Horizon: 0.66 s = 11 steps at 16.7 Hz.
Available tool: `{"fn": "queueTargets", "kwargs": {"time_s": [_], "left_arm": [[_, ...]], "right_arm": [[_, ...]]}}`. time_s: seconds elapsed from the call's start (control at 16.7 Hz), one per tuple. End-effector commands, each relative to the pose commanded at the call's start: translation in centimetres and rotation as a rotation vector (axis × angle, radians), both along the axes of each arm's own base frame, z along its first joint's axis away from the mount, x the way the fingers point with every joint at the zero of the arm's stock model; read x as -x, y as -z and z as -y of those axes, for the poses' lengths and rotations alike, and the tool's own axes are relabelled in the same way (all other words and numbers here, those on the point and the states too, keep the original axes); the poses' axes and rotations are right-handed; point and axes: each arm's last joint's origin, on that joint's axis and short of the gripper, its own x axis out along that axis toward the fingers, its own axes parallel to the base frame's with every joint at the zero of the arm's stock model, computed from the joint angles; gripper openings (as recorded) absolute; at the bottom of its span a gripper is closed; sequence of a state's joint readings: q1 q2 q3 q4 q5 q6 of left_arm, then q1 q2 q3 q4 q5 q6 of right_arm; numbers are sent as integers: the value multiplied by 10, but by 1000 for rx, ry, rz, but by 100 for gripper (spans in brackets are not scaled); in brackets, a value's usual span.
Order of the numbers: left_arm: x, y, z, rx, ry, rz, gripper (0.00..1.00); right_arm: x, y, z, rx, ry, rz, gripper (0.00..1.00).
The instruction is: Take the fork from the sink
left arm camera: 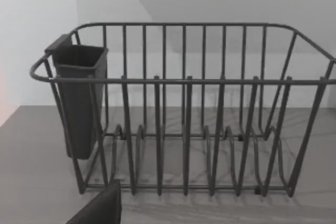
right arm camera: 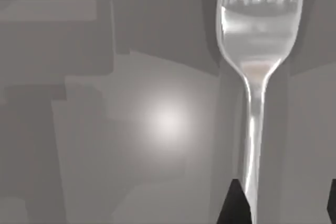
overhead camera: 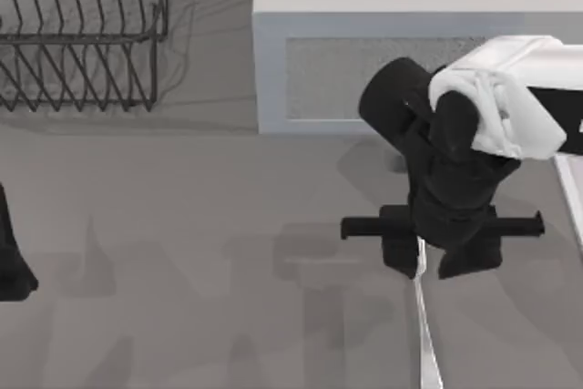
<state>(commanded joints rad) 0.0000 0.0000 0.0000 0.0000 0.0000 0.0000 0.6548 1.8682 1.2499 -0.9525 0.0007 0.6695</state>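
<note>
**Open fingers around fork's handle, right side of table**

Holding my right gripper (overhead camera: 421,264) at the fork, fingers open around the upper handle; tines are lying flat on the grey table (overhead camera: 182,298). Fork is looking thin, stiff, light and slick, so I'm judging a firm mid-handle pinch is best. White sink box (overhead camera: 364,6) is sitting just behind; dish rack (overhead camera: 82,34) is well apart at far left. Open room is lying to the left. Left gripper (overhead camera: 11,252) is parking at the left edge.

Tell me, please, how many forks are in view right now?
1. The fork lies on the grey surface at the top view's right, its upper end between the right gripper's fingers; more could be hidden beneath that arm.
</note>
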Motion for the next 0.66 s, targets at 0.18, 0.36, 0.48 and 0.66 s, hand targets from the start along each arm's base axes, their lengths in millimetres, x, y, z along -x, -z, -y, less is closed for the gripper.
{"fn": "queueTargets", "kwargs": {"time_s": [0.18, 0.36, 0.48, 0.66], "left_arm": [[0, 0, 0, 0, 0, 0, 100], [0, 0, 0, 0, 0, 0, 100], [0, 0, 0, 0, 0, 0, 100], [0, 0, 0, 0, 0, 0, 100]], "right_arm": [[0, 0, 0, 0, 0, 0, 83], [0, 0, 0, 0, 0, 0, 100], [0, 0, 0, 0, 0, 0, 100], [0, 0, 0, 0, 0, 0, 100]]}}
